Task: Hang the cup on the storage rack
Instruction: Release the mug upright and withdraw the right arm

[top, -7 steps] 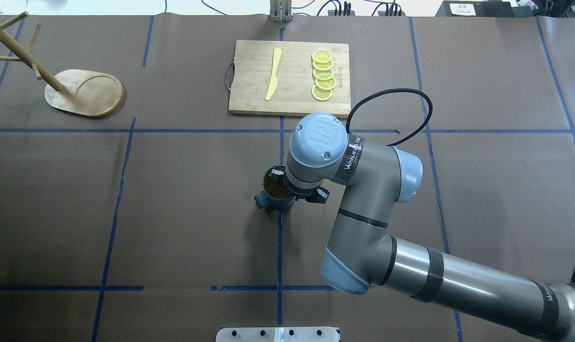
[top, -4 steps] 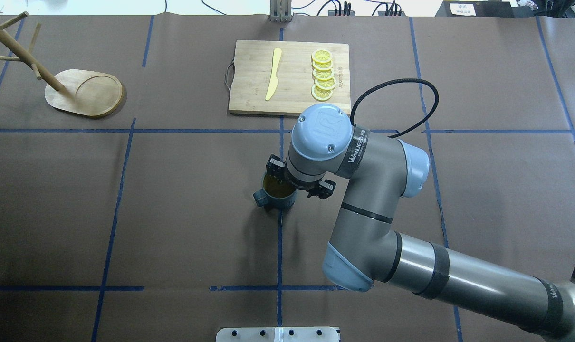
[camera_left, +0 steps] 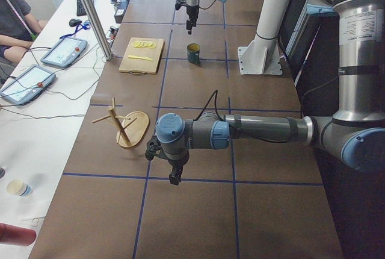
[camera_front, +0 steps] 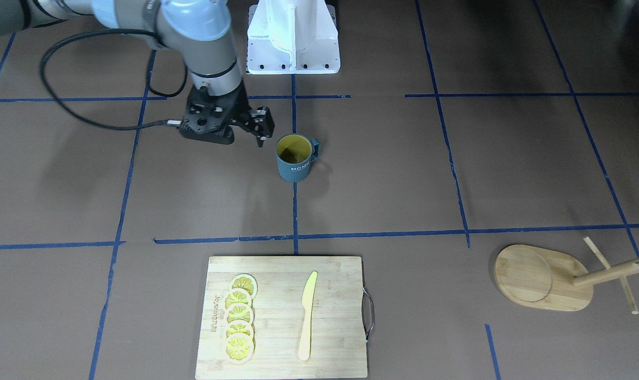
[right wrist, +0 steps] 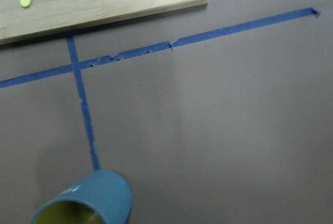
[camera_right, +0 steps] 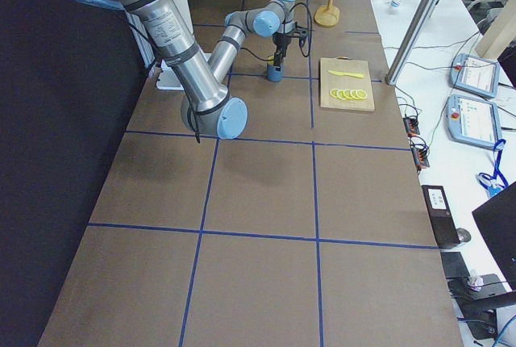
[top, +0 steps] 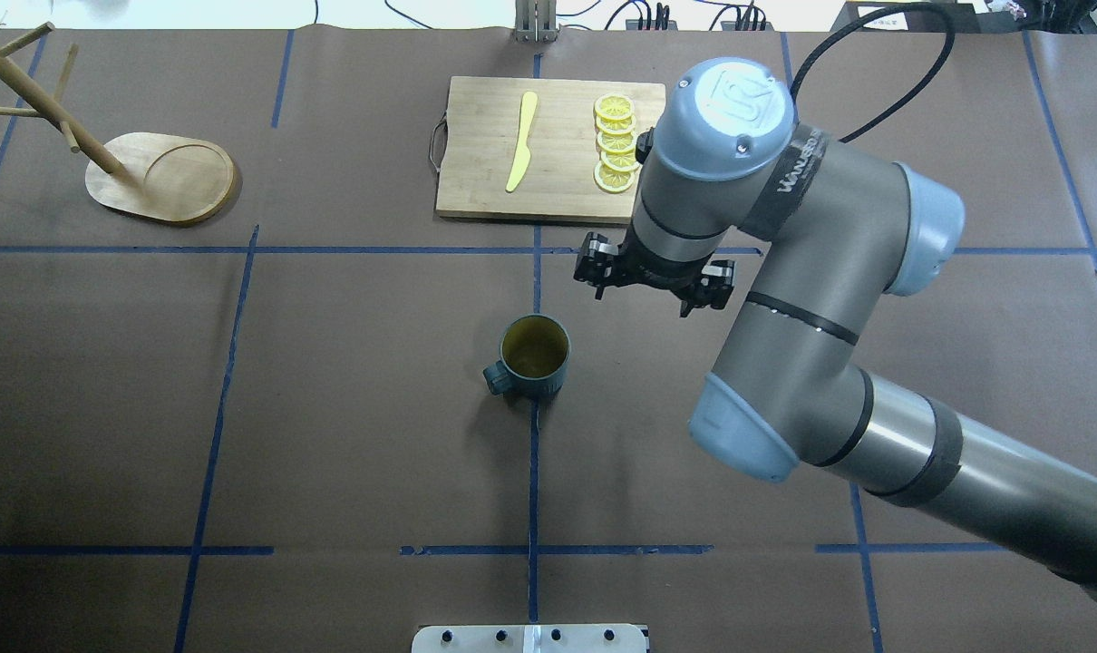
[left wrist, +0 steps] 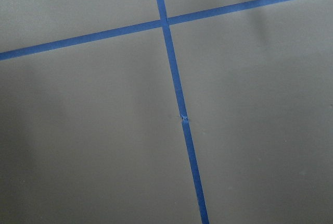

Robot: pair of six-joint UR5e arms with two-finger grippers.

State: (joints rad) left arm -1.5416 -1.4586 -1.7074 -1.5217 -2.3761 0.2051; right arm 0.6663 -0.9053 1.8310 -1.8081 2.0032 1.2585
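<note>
- Right end effector [top: 644, 290] is hovering over the tabletop [top: 331, 426], fingers spread apart, nothing clamped between them.
- In the overhead view it is sitting between the cup [top: 535, 358] and the near edge of the cutting board [top: 476, 195], clear of both.
- The exterior left view is showing it raised higher than the cup rim, pointing down.
- The right wrist camera is catching the cup's rim and wall at the bottom left of its view, plus a corner of the cutting board at the top.
- Left end effector [camera_left: 174, 176] is hanging well above the tabletop near the storage rack [top: 163, 177]. It is showing in the exterior left view only, its fingers apart.
- The left wrist camera is seeing only tabletop and crossing blue tape lines [left wrist: 174, 88].
- The cup is standing upright on the tabletop, right on a blue tape line near the middle. Its yellow inside is facing up and its handle is pointing toward the robot's left.
- White "HOME" lettering is reading on the side facing away from the robot.
- The storage rack is standing at the far left of the tabletop, well apart from the cup. Its post is rising from the oval base with thin pegs crossing it.
- The cutting board is lying at the far middle, carrying a row of lemon slices [top: 616, 141] and a yellow knife [top: 521, 141].
</note>
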